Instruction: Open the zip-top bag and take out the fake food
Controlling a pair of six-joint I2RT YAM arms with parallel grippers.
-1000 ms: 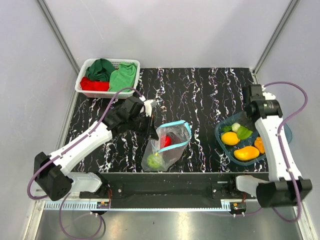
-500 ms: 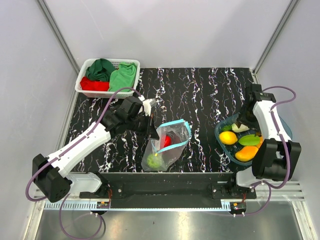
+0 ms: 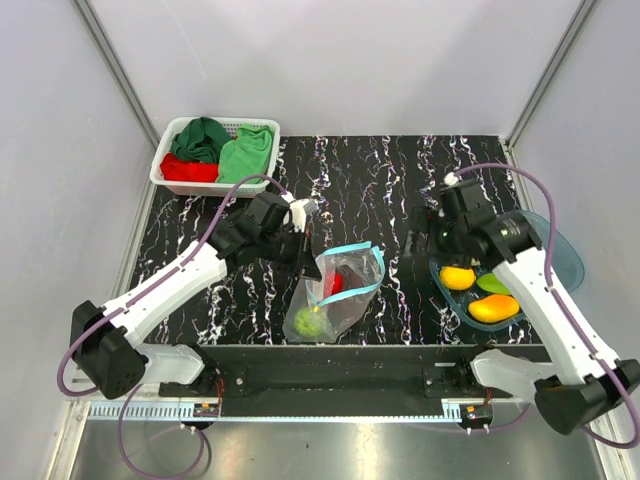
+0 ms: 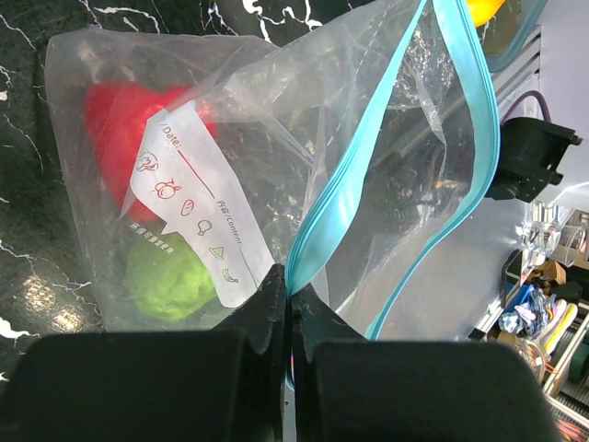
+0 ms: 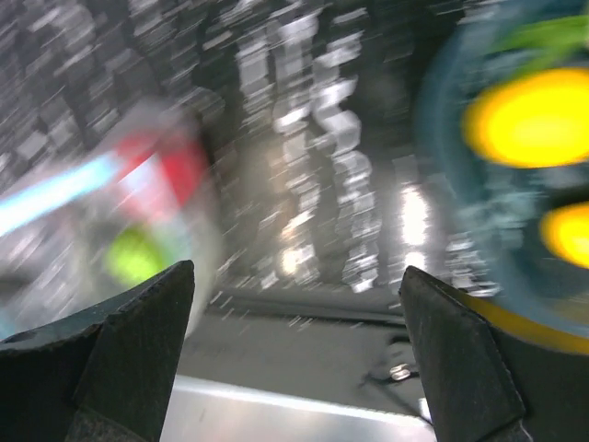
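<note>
Left wrist, one bag (image 4: pixel 304 120), two pieces (image 4: pixel 170 281) inside

The zip-top bag (image 3: pixel 338 290) lies centrally near the front edge of the table (image 3: pixel 400 180), with fake food (image 3: pixel 311 321) inside it. To its right, at the right edge, sits a tub (image 3: pixel 558 250) holding more pieces. A basket (image 3: pixel 200 187) of folded cloths (image 3: pixel 245 152) stands at the back left corner

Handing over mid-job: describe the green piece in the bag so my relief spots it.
On the black marbled table, near the front edge, the left gripper pinches the clear zip-top bag. The green piece lies at its closed end, nearest the arm bases; the red piece beside it sits nearer the zip.
</note>
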